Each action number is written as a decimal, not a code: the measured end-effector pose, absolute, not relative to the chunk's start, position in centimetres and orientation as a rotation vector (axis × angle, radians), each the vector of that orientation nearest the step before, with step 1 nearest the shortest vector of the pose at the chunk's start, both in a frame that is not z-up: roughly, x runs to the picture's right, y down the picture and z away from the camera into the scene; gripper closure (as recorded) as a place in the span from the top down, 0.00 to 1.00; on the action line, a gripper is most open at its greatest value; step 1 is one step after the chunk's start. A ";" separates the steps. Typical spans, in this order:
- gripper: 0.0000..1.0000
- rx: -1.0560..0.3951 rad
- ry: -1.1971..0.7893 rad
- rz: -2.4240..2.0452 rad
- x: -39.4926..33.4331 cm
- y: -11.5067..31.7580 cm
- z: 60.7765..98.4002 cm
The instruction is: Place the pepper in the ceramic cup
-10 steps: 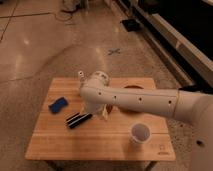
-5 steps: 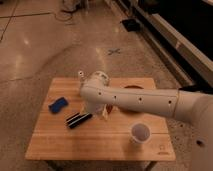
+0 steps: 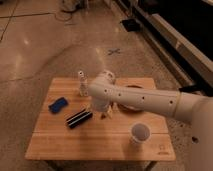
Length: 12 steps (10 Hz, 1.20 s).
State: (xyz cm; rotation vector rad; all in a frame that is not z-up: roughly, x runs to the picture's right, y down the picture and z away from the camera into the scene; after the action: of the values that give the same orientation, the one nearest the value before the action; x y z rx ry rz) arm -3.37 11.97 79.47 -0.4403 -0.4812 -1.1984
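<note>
Gripper (image 3: 104, 114) low over the table (image 3: 60, 145) beside black striped block (image 3: 79, 118) — grip state unclear — ceramic cup (image 3: 140, 133) apart

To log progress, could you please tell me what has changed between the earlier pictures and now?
Only the arm shifted slightly. The end effector stays low over the table, just right of the black striped block. The ceramic cup, the blue object and the bottle keep their places.
</note>
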 end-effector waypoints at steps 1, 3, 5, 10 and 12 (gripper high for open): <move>0.80 -0.437 -0.477 -1.190 -2.8 11.4 80.7; 0.80 -0.434 -0.465 -1.178 -1.9 10.2 83.0; 0.80 -0.450 -0.456 -1.179 -1.4 9.7 85.4; 0.80 -0.529 -0.427 -1.161 0.9 9.3 90.4; 0.79 -0.561 -0.417 -1.145 1.9 9.3 91.9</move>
State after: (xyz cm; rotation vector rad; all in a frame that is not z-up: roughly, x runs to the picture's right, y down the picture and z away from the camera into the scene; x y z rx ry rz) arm 1.90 9.25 91.87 -0.5609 -0.4171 -1.1452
